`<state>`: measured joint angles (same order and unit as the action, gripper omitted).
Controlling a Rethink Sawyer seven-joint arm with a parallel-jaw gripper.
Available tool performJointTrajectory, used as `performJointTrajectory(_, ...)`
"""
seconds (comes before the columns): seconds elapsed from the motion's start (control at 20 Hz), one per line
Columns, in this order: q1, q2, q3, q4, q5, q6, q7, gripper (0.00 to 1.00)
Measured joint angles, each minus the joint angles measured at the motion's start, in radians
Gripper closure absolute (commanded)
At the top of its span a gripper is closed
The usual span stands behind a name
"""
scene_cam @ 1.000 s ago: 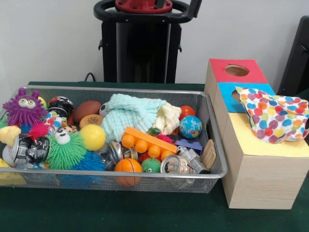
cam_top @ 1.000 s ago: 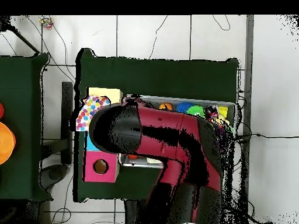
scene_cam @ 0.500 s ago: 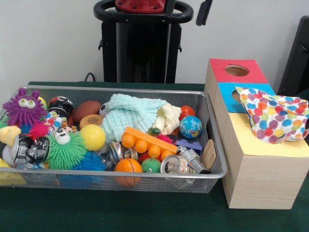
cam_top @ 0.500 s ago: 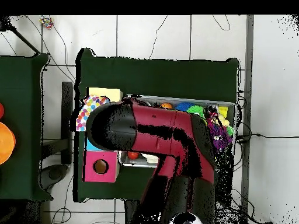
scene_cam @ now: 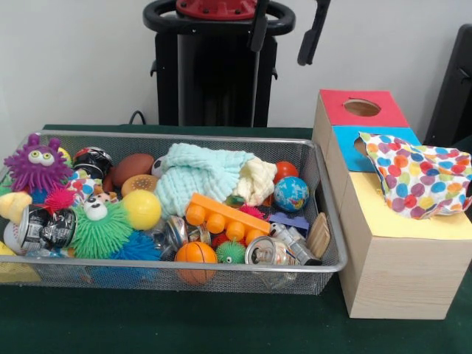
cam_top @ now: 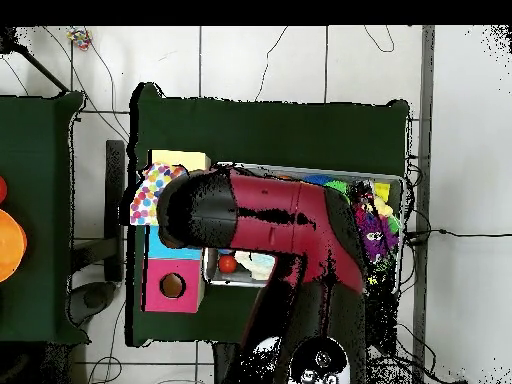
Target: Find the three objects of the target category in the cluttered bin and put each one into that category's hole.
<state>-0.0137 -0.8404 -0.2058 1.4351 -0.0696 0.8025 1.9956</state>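
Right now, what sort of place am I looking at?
Probably a robot lab: a red arm works over a green table holding a mesh bin of toys, with cables across the tiled floor.

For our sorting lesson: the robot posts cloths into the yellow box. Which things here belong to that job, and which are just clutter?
Belong to the job:
polka-dot cloth
mint cloth
cream cloth
yellow-panelled box
wire bin
tool, open and empty

Just clutter:
purple spiky toy
green spiky toy
globe ball
basketball
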Motion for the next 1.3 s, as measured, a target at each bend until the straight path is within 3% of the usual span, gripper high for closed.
performJointTrajectory(0.75,-0.006,0.104,0.013,0.0,-0.003,-0.045,0.0,0.0)
performJointTrajectory(1.3,-0.064,0.128,0.094,-0.001,-0.003,-0.045,0.0,0.0)
